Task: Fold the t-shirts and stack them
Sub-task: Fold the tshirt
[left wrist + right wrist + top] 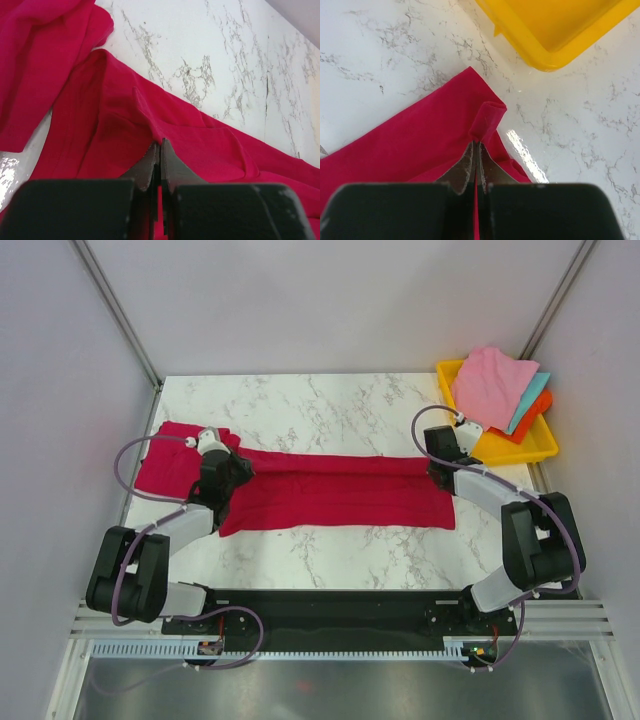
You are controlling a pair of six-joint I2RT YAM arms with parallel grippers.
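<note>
Soft matt cloth t-shirt [340,495] on a glossy, smooth marble tabletop [330,405].

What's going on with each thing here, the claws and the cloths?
Left gripper: shut on the long t-shirt's left end.
Right gripper: shut on its right corner.
Long t-shirt: folded into a strip, gripped edge held up off the table.
Other t-shirt: rumpled at left, not gripped.
Yellow tray: holds loose cloths.

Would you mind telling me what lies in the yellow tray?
A pink cloth tops the tray; a teal cloth and an orange cloth peek out beneath. Anything lower is covered.
</note>
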